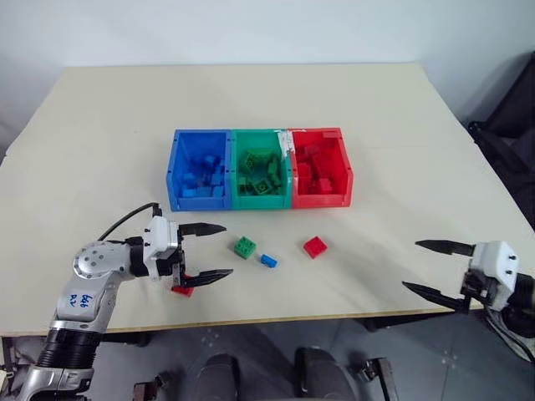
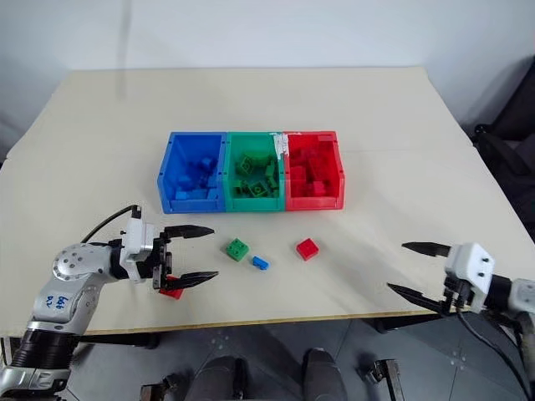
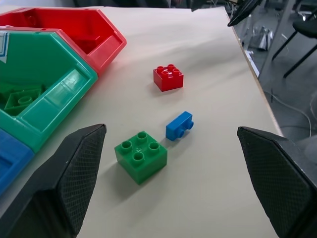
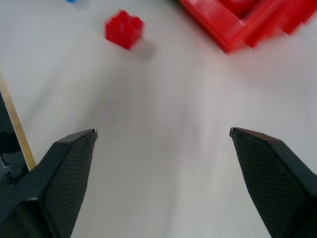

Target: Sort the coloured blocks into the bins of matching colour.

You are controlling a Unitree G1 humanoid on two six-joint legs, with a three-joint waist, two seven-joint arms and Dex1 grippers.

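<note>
bins [image 1: 259, 200]: 3, joined in a row, one blue [image 1: 199, 169], one green [image 1: 260, 168], one red [image 1: 319, 165]. loose blocks on the table [image 1: 401, 125]: 4, namely 1 green [image 1: 245, 246], 1 blue [image 1: 267, 260], 2 red [image 1: 315, 246] [image 1: 181, 290]. each bin holds several same-colour blocks, too piled to count. grippers: 2, left gripper [image 1: 209, 251], right gripper [image 1: 426, 267].

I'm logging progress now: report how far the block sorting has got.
Done: the blue bin, green bin and red bin each hold matching blocks. In hand: nothing; the left hand and right hand are open. Left on the table: green block, blue block, red block, another red block.
</note>
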